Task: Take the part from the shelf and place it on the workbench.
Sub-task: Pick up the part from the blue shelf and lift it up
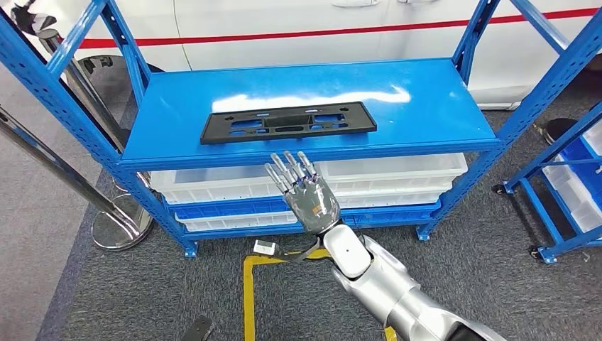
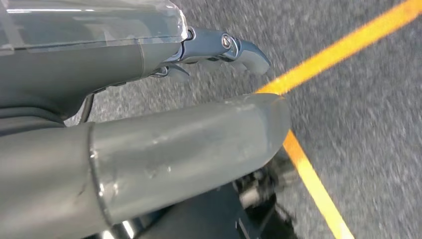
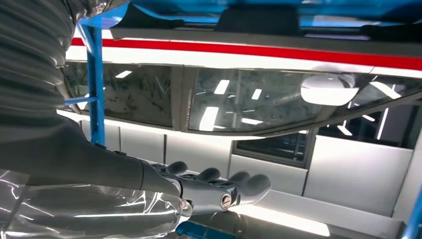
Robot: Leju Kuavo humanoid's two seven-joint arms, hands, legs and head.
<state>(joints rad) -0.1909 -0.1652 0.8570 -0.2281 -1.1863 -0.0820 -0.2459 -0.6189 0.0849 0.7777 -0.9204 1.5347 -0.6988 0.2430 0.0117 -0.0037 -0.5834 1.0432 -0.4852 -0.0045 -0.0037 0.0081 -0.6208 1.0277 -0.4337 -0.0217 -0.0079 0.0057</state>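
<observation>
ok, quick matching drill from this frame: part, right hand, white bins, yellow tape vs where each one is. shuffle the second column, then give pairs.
Things:
1. part
2. right hand
3. white bins
4. yellow tape

Places:
A. on the grey floor in front of the shelf
B. lying flat on the top blue shelf
C. raised in front of the shelf edge, fingers apart, holding nothing
D. on the levels under the top shelf

Pairs: 1-B, 2-C, 3-D, 4-A
</observation>
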